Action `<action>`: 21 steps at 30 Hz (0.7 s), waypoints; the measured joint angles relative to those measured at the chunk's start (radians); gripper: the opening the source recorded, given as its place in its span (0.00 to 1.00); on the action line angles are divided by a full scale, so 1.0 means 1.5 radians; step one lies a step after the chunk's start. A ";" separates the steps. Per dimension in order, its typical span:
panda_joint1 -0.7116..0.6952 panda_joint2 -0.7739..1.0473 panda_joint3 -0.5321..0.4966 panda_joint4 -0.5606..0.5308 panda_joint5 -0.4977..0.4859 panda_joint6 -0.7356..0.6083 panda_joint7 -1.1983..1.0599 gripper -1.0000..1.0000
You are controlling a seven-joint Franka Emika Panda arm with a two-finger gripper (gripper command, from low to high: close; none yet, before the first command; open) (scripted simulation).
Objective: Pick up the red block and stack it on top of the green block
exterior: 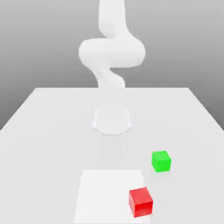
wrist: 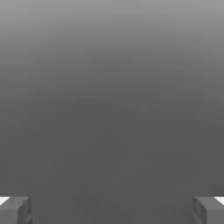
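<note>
Red block (exterior: 141,202) sat on counter (exterior: 43,131), nearest camera | green block (exterior: 161,161) near, apart | hand (wrist: 112,210) released, empty

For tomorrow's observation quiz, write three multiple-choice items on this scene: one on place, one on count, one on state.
1. Where is the green block relative to the red block?
A. Stacked on it
B. Apart, farther back on the table
C. Touching its side

2. How many blocks are on the table?
A. Two
B. Three
C. Four

3. How is the hand?
A. Shut on the red block
B. Shut on nothing
C. Open, holding nothing

Answers: 1 B, bare table shows between them; 2 A, one red and one green; 3 C, the fingers stand wide apart with nothing between.
</note>
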 joint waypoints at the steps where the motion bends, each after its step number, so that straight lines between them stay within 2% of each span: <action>1: 0.002 0.026 0.002 -0.006 0.000 0.011 -0.002 0.50; 21: 0.049 0.512 0.040 -0.120 -0.016 0.212 -0.033 0.50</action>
